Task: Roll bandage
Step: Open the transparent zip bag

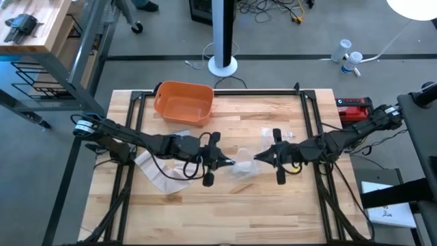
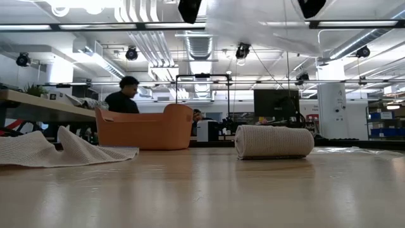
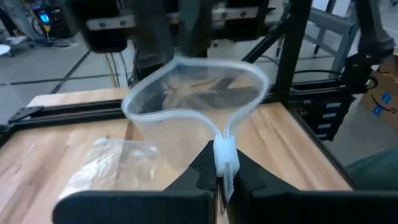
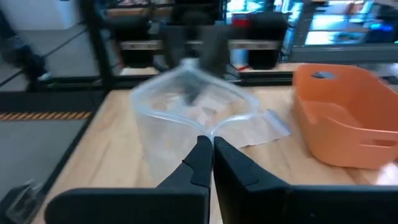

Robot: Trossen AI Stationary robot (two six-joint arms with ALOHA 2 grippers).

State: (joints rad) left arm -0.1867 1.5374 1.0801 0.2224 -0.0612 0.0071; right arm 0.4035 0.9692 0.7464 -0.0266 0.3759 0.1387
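Observation:
A clear plastic zip bag [image 1: 242,164] hangs above the middle of the table between my two grippers, its mouth spread open [image 3: 193,93]. My left gripper [image 1: 229,162] is shut on the rim at one side. My right gripper [image 1: 258,158] is shut on the opposite side. In the low view the bag [image 2: 266,25] floats high over a rolled bandage [image 2: 274,141], which lies on its side on the table. An unrolled bandage [image 1: 160,172] lies crumpled flat on the table under my left arm. My left gripper pinches the bag's zip rim [image 3: 225,154] between its two fingers, coming level from the table's left. The bag is lifted clear of the table, its mouth held open. My right gripper pinches the opposite side of the bag's rim [image 4: 212,133] between its two fingers, coming level from the table's right. The bag hangs clear of the table between the two holds.
An orange basket [image 1: 183,102] stands at the table's far left. A crumpled clear wrapper [image 1: 276,134] lies on the table beyond my right gripper. A red and black device [image 1: 354,108] sits off the right edge. A person [image 2: 123,96] is in the room behind.

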